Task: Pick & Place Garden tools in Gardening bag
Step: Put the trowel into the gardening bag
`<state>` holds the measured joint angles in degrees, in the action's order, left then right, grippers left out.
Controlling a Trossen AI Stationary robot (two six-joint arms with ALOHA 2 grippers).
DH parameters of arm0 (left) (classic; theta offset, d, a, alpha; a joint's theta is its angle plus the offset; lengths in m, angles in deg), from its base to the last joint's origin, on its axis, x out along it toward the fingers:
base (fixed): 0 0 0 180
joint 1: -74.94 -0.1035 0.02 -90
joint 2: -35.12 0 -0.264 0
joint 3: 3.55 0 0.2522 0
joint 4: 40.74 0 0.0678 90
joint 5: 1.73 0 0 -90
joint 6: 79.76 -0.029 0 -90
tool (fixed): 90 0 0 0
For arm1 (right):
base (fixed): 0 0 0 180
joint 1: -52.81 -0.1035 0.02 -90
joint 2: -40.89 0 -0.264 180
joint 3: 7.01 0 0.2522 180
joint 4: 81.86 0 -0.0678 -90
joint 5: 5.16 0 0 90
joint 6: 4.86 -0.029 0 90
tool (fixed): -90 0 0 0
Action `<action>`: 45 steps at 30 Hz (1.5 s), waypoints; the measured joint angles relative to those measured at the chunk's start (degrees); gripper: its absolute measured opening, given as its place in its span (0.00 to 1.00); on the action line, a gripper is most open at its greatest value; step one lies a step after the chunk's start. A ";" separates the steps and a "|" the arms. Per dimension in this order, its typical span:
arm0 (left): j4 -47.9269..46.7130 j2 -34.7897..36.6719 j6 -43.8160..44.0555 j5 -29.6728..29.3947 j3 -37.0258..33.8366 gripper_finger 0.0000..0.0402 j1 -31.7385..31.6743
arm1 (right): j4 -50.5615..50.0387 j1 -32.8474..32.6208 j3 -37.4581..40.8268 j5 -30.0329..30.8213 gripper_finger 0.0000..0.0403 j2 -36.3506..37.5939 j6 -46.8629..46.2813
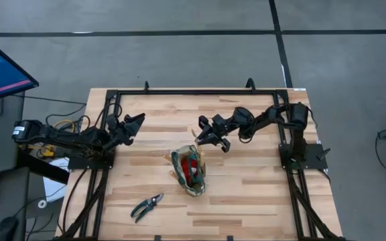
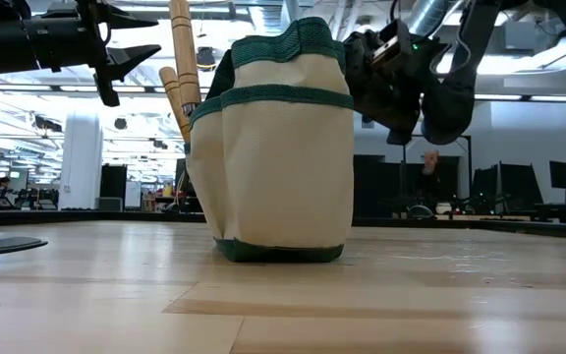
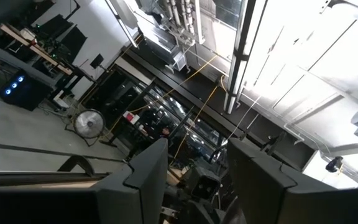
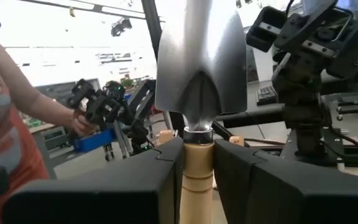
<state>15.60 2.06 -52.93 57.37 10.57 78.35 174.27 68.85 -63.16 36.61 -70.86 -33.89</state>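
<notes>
High view: my right gripper (image 1: 210,137) is raised over the table's middle, just up and right of the gardening bag (image 1: 189,171). Right wrist view has my fingers (image 4: 157,180) clamped on a trowel (image 4: 199,81) by its light wooden handle, silver blade pointing away from the wrist. The bag stands upright near the table's centre with a red item (image 1: 191,166) inside; low view shows two wooden handles (image 2: 179,69) sticking up out of it. Pruning shears (image 1: 147,207) lie flat on the wood, near the front edge, apart from the bag. My left gripper (image 1: 131,126) hangs over the table's left side, jaws apart and apparently empty, though the wrist view there is poor.
</notes>
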 joint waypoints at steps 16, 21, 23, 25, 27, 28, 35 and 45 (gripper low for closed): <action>-0.02 0.00 0.00 0.00 0.00 0.41 0.00 | 0.02 -0.17 -0.09 -2.38 0.14 -0.81 5.19; -0.07 -0.02 0.00 -0.41 0.00 0.41 0.02 | 0.02 -0.34 -0.09 -2.57 0.14 -0.81 5.66; -0.22 -0.01 -0.02 -0.76 -0.01 0.41 0.00 | 0.04 -0.52 -0.09 -2.57 0.14 -0.81 6.46; -0.22 -0.01 0.00 -0.87 0.00 0.41 0.00 | 0.04 -0.64 -0.12 -2.52 0.14 -0.81 7.14; -0.22 -0.01 0.00 -0.90 0.00 0.41 0.00 | 0.04 -0.67 -0.37 -2.59 0.14 -0.81 7.12; -0.22 -0.01 0.00 -0.97 0.00 0.41 0.00 | 0.04 -0.67 -0.48 -2.64 0.14 -0.82 7.15; -0.22 -0.01 0.00 -1.04 0.00 0.41 0.00 | 0.05 -0.75 -3.58 -3.25 0.14 -4.36 5.63; -0.22 0.00 0.00 -1.03 -0.01 0.41 0.00 | 0.01 -0.46 -4.09 -5.85 0.14 -5.73 4.25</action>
<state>15.39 2.06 -52.93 56.35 10.56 78.34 174.28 68.39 -67.25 30.76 -76.58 -29.65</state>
